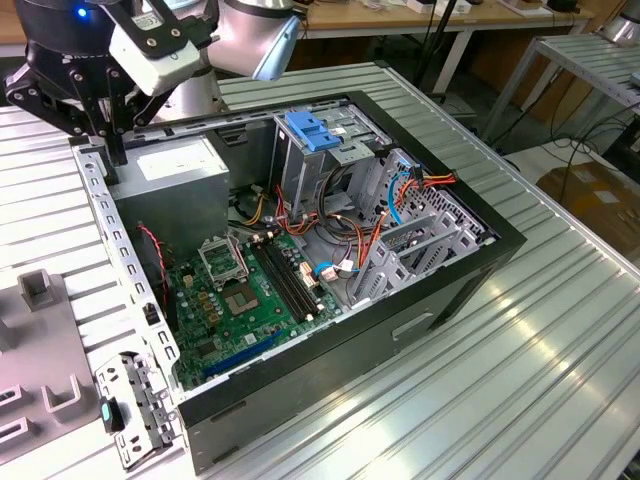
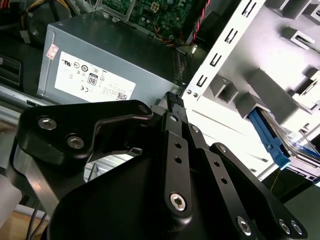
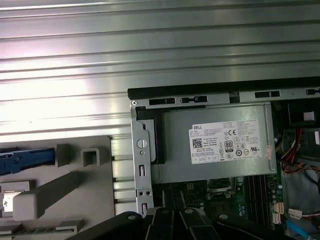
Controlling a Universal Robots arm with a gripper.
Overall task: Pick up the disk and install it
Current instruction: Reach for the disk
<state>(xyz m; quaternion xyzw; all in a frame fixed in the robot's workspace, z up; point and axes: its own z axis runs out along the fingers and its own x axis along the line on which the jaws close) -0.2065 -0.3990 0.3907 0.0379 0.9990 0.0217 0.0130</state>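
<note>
The disk (image 2: 303,149) lies in a light grey fixture (image 2: 260,85) beside the computer case, with its blue carrier end (image 2: 269,136) toward me. The first wrist view shows the same blue carrier end (image 3: 24,156) at the picture's edge, on the fixture (image 3: 75,190). My gripper (image 1: 112,150) hangs over the case's corner by the power supply, well apart from the disk. Its black fingers run together to one tip (image 2: 172,100). The gripper is shut and holds nothing.
The open case (image 1: 470,270) lies on a ribbed metal table (image 1: 560,360), motherboard (image 1: 250,290) up. The grey power supply (image 1: 175,165) sits under my gripper. A tall metal cage with a blue latch (image 1: 315,130) stands at the far side, with loose cables (image 1: 330,225) around it.
</note>
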